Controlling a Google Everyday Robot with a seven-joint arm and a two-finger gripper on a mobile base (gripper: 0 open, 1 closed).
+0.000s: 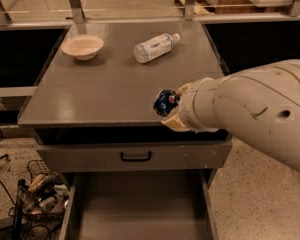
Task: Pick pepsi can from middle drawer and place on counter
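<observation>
- My gripper (170, 107) hangs over the front right edge of the counter surface (100, 91), with my arm coming in from the right.
- My fingers (174, 124) are closed around the pepsi can (163, 102), one on each side of its body. Pretty sure that's a firm hold.
- The can is up in the air at the counter's front edge, and as far as I can tell it isn't touching the top. It's clear of the middle drawer (140, 209), which sits pulled out below.
- The drawer front (90, 158) with the black handle, between the two, is shut.
- Handling guess: it's light with thin metal walls and a smooth skin, so it'll dent if I squeeze hard and slip if I go too soft. Mid-body is the right place to hold it, not the rims.
- It'll roll if I set it down on its side, so it needs to land on one of its ends.
- The bowl (82, 47) and the plastic bottle (154, 47) lie at the back, well apart from the near part of the surface, so there's plenty of room.
</observation>
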